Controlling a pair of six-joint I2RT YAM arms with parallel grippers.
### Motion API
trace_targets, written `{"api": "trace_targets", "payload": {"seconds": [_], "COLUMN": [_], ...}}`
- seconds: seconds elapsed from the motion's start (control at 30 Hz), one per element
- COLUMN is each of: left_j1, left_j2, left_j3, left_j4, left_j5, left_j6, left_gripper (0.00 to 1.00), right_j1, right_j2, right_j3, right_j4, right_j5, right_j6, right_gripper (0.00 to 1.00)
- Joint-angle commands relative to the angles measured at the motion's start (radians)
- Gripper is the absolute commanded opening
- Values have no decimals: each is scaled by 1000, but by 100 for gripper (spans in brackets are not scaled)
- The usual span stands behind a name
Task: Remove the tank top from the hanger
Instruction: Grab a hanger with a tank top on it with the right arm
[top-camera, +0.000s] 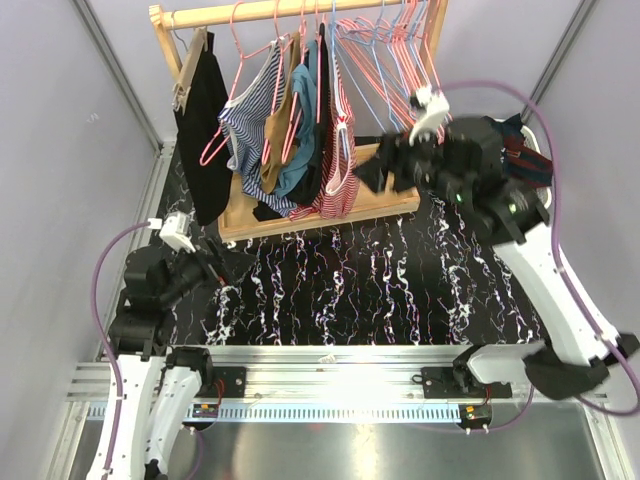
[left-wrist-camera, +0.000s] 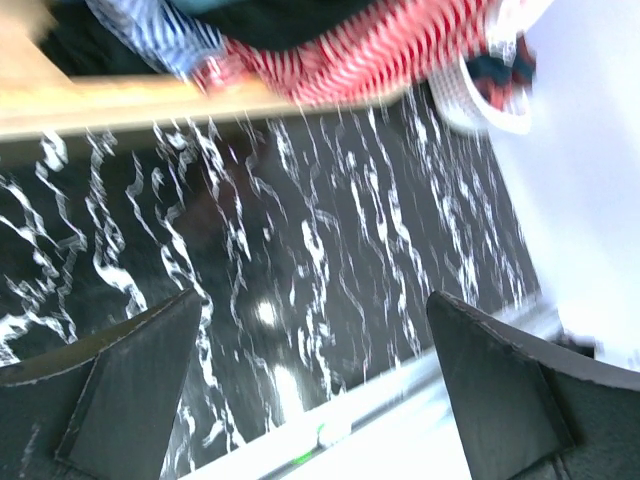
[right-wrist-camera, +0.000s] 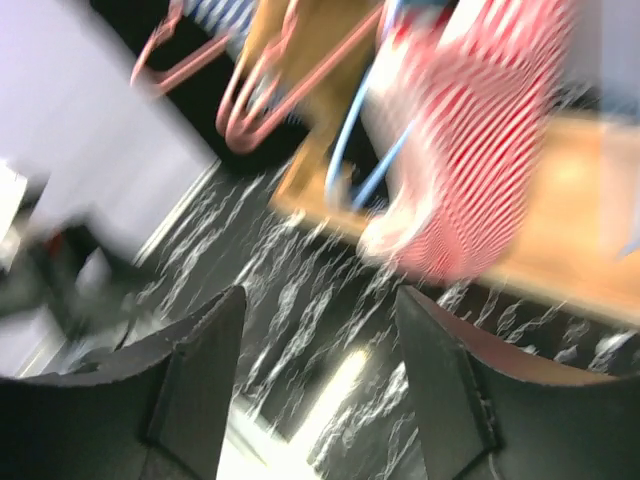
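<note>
Several tank tops hang on pink hangers (top-camera: 300, 40) from a wooden rack (top-camera: 290, 12): a blue-striped one (top-camera: 250, 115), a tan one (top-camera: 276, 135), a teal one (top-camera: 303, 130) and a red-striped one (top-camera: 338, 175). The red-striped one also shows in the right wrist view (right-wrist-camera: 480, 150) and the left wrist view (left-wrist-camera: 400, 50), both blurred. My right gripper (top-camera: 372, 168) is open and empty, raised just right of the red-striped top; its view (right-wrist-camera: 320, 340) shows only table between the jaws. My left gripper (top-camera: 224, 270) is open and empty, well above the table (left-wrist-camera: 315, 330).
A black garment (top-camera: 203, 130) hangs on a wooden clip hanger at the rack's left end. Empty pink and blue hangers (top-camera: 395, 40) hang at the right end. The rack's wooden base (top-camera: 330, 212) lies on the black marbled table (top-camera: 380, 290). A pile of clothes (top-camera: 525, 155) lies at the far right.
</note>
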Motion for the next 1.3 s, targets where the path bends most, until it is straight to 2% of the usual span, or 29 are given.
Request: {"api": "trace_targets", "payload": {"seconds": [0.0, 0.1, 0.2, 0.37, 0.47, 0.53, 0.6, 0.63, 0.67, 0.7, 0.9, 0.93, 0.97, 1.03, 1.07, 1.17, 1.27], "left_j1": [-4, -4, -4, -4, -4, -4, -4, -4, -4, -4, -4, -4, -4, -4, -4, -4, -4], "left_j2": [0, -32, -57, -78, -87, -90, -95, -95, -97, -97, -106, -107, -107, -103, -101, -95, -90], "left_j3": [64, 83, 92, 70, 52, 46, 41, 41, 41, 43, 55, 58, 60, 61, 60, 49, 46], "left_j4": [-77, -115, -138, -137, -115, -103, -100, -100, -101, -103, -103, -100, -98, -91, -92, -74, -60], "left_j5": [156, 149, 156, 167, 173, 175, 175, 173, 175, 175, 182, 190, 193, 199, 199, 208, 213], "left_j6": [80, 121, 138, 143, 132, 129, 129, 130, 130, 132, 137, 135, 135, 138, 140, 135, 127], "left_gripper": [99, 99, 99, 99, 99, 99, 99, 99, 99, 99, 99, 99, 99, 99, 99, 99, 99], "right_j1": [27, 47, 75, 84, 86, 84, 84, 84, 84, 84, 83, 81, 83, 81, 69, 15, -34], "right_j2": [185, 349, 467, 547, 596, 625, 635, 633, 628, 622, 546, 483, 440, 312, 282, 217, 252], "right_j3": [239, 493, 623, 671, 709, 726, 731, 728, 722, 706, 605, 558, 424, 280, 199, 143, 213], "right_j4": [-126, -193, -249, -249, -269, -270, -252, -240, -209, -189, -56, -14, 98, 284, 314, 345, 255], "right_j5": [338, 387, 451, 505, 547, 588, 617, 625, 629, 630, 576, 562, 538, 472, 455, 390, 276], "right_j6": [-114, -151, -170, -177, -187, -200, -213, -229, -237, -245, -334, -354, -372, -410, -414, -394, -366], "right_gripper": [70, 72, 74, 77, 72, 56, 35, 11, 3, 0, 0, 0, 0, 0, 0, 0, 0]}}
